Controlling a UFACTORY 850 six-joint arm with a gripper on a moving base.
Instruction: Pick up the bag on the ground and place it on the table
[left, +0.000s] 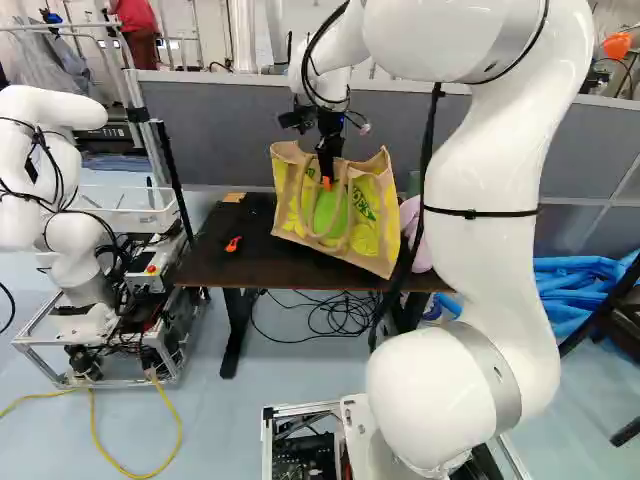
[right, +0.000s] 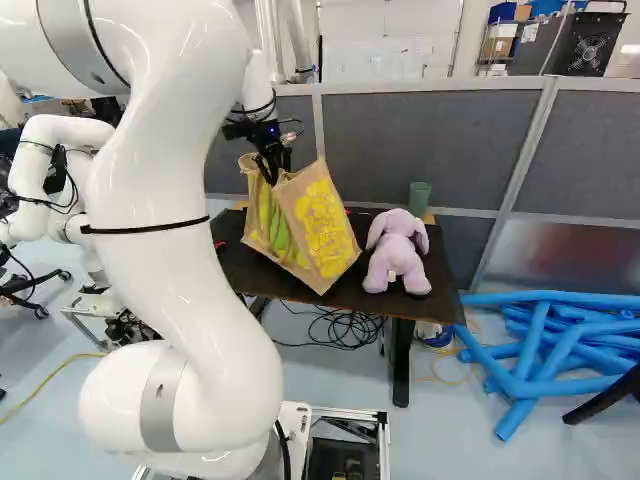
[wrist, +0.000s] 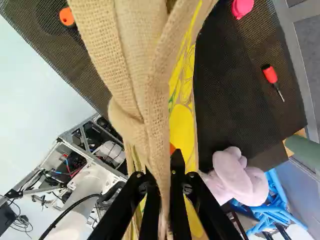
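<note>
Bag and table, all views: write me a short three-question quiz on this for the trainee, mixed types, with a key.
1. True or false: the gripper is open and clear of the bag.
2. In the right base view, the plush toy right of the bag is: A) green B) purple C) orange.
3. Fill in: in the wrist view, the screwdriver on the table has a ____ handle.
Key: 1 false; 2 B; 3 red.

Arm (left: 485, 190) reaches ahead, gripper (left: 327, 180) downward, fingers together
</note>
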